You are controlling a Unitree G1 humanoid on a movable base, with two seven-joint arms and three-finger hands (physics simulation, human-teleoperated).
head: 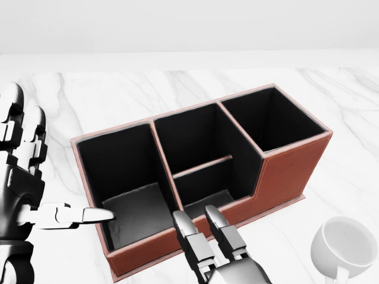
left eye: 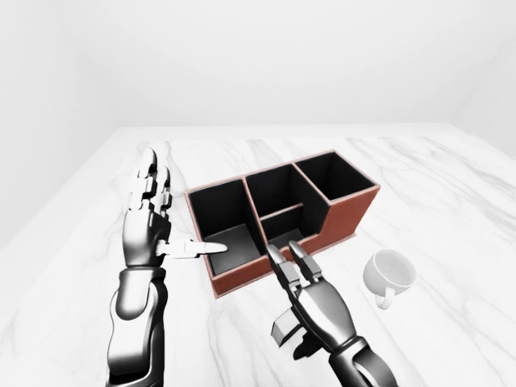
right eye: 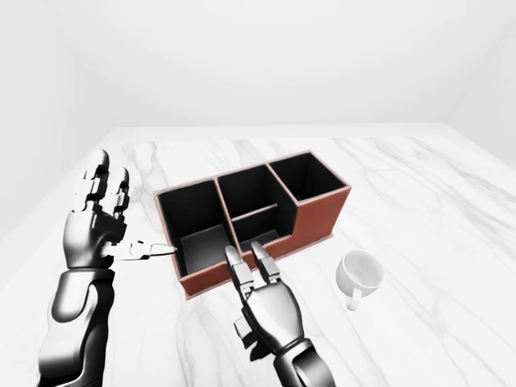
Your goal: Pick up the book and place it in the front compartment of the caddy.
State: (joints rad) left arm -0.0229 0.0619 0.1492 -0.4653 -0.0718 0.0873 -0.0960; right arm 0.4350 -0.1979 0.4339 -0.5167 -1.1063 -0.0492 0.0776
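The caddy (head: 288, 171) is a red-brown box with black insides, set at a slant in the middle of the head view. Its low front compartment (head: 208, 188) shows a dark wall and a grey floor patch. A small white book shows under my right hand, in front of the caddy, and a similar grey patch (head: 140, 214) lies in the left compartment. My right hand (left eye: 289, 274) is open and empty, fingers straight, just below the caddy's low front wall. My left hand (left eye: 165, 216) stands open and upright left of the caddy, its thumb tip (head: 102, 215) at the rim of the left wall.
A white mug (head: 347, 246) stands on the marble tabletop (head: 177, 89) at the lower right, to the right of my right hand. The caddy's two other compartments (head: 269, 118) are deep and dark inside. The tabletop ends at a pale wall near the top of the views.
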